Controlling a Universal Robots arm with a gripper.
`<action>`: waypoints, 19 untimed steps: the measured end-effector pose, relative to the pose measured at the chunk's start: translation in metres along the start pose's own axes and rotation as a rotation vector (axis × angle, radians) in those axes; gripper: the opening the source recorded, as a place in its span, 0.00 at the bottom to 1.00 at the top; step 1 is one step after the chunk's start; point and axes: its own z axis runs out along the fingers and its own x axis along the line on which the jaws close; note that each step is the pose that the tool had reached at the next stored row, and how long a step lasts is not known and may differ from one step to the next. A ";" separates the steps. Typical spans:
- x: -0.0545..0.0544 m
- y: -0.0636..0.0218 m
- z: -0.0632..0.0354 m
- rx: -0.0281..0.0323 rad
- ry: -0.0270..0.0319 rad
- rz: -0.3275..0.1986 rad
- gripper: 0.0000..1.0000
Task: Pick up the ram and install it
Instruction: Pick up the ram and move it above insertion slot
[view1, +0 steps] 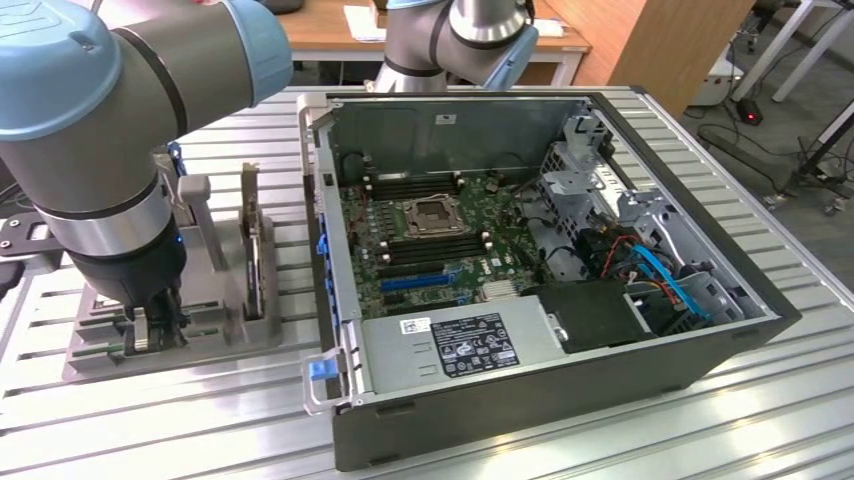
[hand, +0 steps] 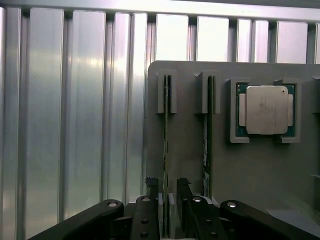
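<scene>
Ram (hand: 166, 130) is standing edge-on, a thin greenish strip, in the grey holder (hand: 250, 170) slot. The gripper (hand: 168, 199) is straddling it, jaws partly closed, at the exterior view's lower left.

No text can be read for certain. The black label (view1: 470, 348) on the silver power supply (view1: 394, 362) carries white print and round approval marks, all too small to make out, and the pale sticker (hand: 204, 145) along one ram (hand: 210, 100) is likewise illegible

Claw (hand: 167, 182) straddles ram (hand: 166, 130); second stick (hand: 207, 140) crowds alongside.
</scene>
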 end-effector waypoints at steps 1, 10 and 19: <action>0.000 0.0000 0.0000 0.0000 0.0001 0.000 0.28; 0.000 0.0000 0.0003 0.0000 0.0000 0.000 0.19; 0.000 0.0009 0.0008 0.0005 0.0000 0.000 0.19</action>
